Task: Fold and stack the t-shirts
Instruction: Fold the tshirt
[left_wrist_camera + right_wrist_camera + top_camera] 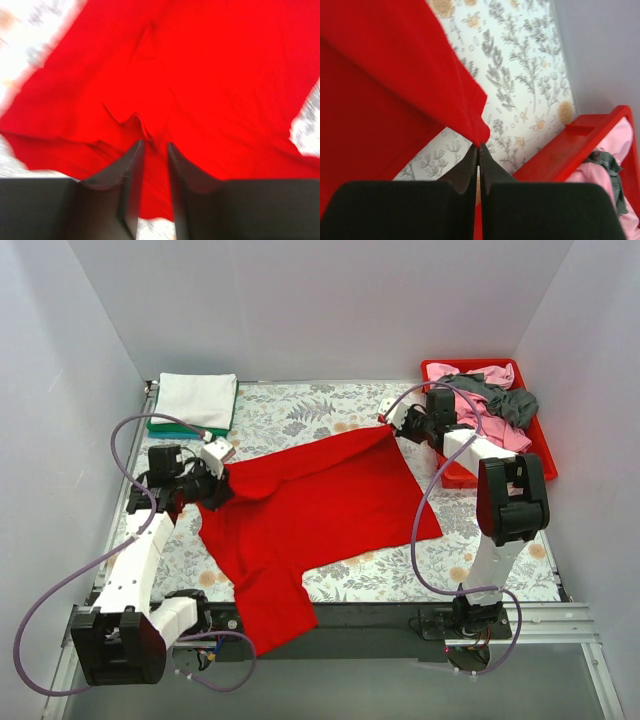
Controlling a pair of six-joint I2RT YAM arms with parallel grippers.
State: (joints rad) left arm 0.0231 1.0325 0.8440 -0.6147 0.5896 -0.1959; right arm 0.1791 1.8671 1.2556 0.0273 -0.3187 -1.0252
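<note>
Red t-shirt (320, 510) lies spread across the middle of the floral counter (300, 410), mostly flat. Its lower part hangs over the near edge between the two arm bases. A rigid red tray (545, 445) sits at the far right corner. It holds a crumpled pink t-shirt (500, 430) with a dark grey t-shirt (500, 395) heaped on top. At the far left corner a folded white t-shirt (197, 398) rests on a folded green t-shirt (165, 427), well apart from the red one. The left end effector (154, 150) is over the red t-shirt's left edge, with cloth puckered below its narrowly spaced fingers (131, 167). The right end effector (479, 152), just beside the tray, has its fingers pressed together on the shirt's far right corner, which is raised off the counter.
</note>
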